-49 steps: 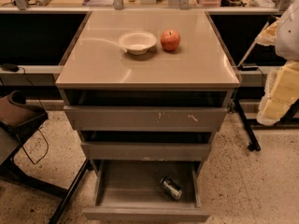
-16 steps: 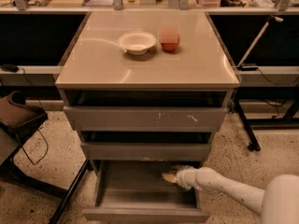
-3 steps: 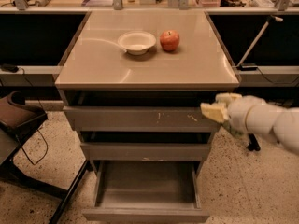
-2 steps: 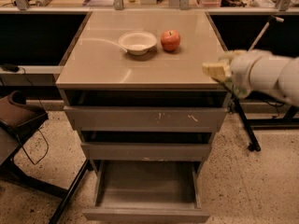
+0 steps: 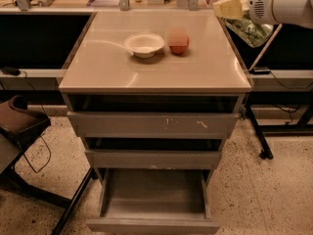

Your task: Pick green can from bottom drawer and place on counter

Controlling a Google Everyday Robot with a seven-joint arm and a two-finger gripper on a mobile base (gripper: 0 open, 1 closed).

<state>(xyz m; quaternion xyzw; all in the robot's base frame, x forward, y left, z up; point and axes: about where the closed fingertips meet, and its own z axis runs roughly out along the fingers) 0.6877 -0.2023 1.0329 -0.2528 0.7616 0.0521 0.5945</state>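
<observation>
The green can (image 5: 248, 29) shows as a dark green patterned shape held under my arm, above the counter's right rear edge. My gripper (image 5: 235, 16), with cream fingers (image 5: 227, 8), is at the top right, shut on the can, which is off the surface. The counter (image 5: 156, 70) is the glossy beige top of the grey cabinet. The bottom drawer (image 5: 154, 197) is pulled out at the bottom of the view, and its tray holds nothing.
A white bowl (image 5: 144, 44) and a red apple (image 5: 179, 43) sit at the counter's rear middle. The two upper drawers (image 5: 151, 124) are slightly open. A dark chair (image 5: 19, 124) stands at the left. A black stand leg (image 5: 258, 133) is at the right.
My arm has risen from beside the upper drawer to above the counter's right rear corner, carrying the can. The bottom drawer no longer holds the can it held earlier.
</observation>
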